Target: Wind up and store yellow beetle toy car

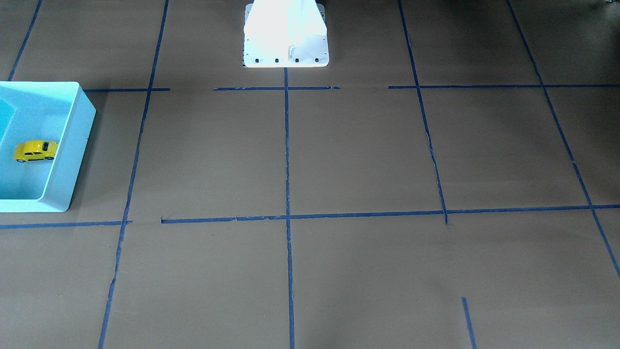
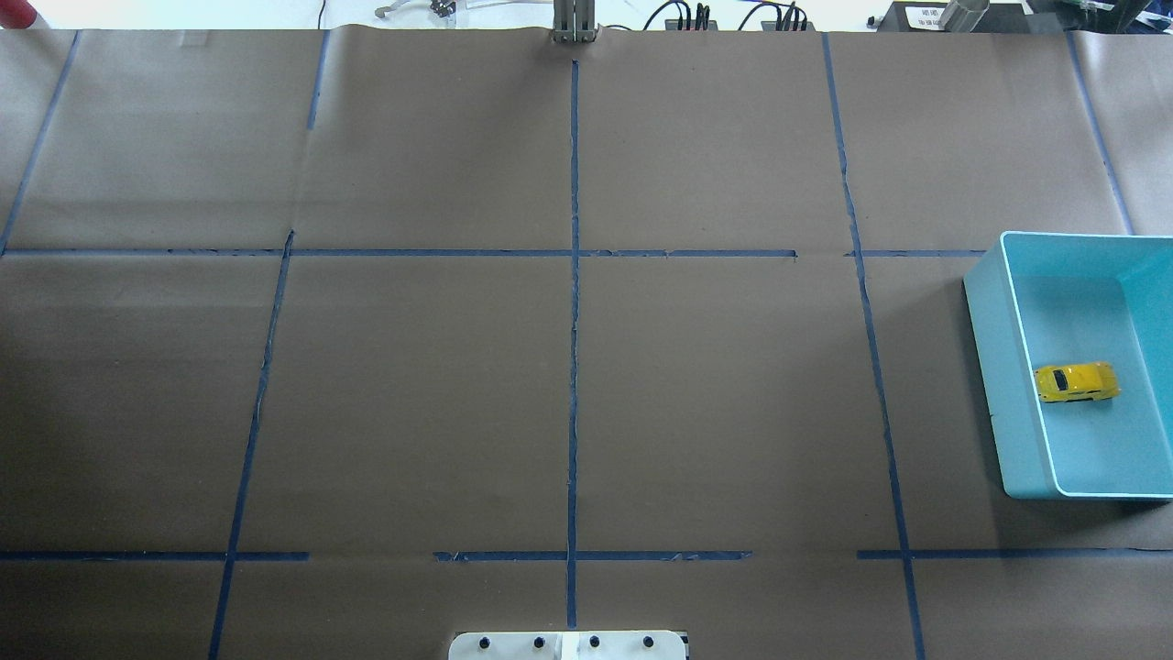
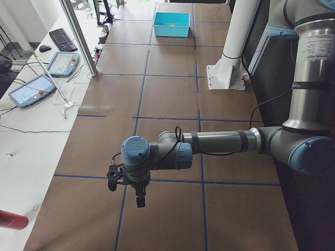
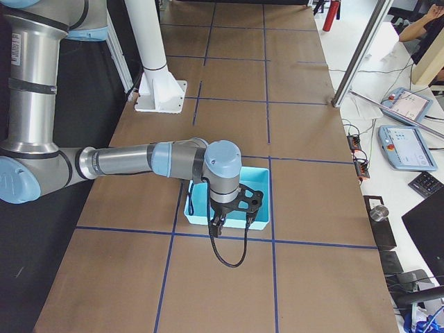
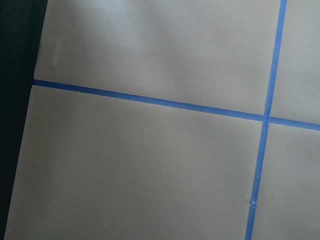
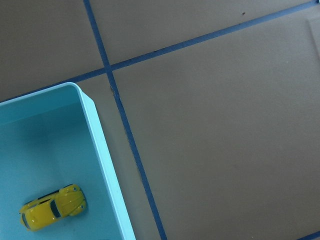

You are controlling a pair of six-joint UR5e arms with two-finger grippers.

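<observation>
Car: we find the yellow beetle toy car [image 2: 1077, 382] on its wheels on the floor of the light blue bin [image 2: 985, 367], near the bin wall that faces the table's middle.
Storing: we judge this part done, since the car lies inside the bin and nothing holds it.
Winding: we cannot tell from the pictures whether its spring is wound.
Right gripper: the right gripper [image 4: 232, 222] hangs beside the bin, above its rim. Only the side view shows it, so we cannot tell how its jaws stand.
Left gripper: the left gripper [image 3: 128, 188] hovers over bare brown paper, well apart from the bin at the table's other end. We cannot tell the state of its jaws either.
Left to do: we judge little or nothing remains, at most parking the arms away from the bin.
</observation>
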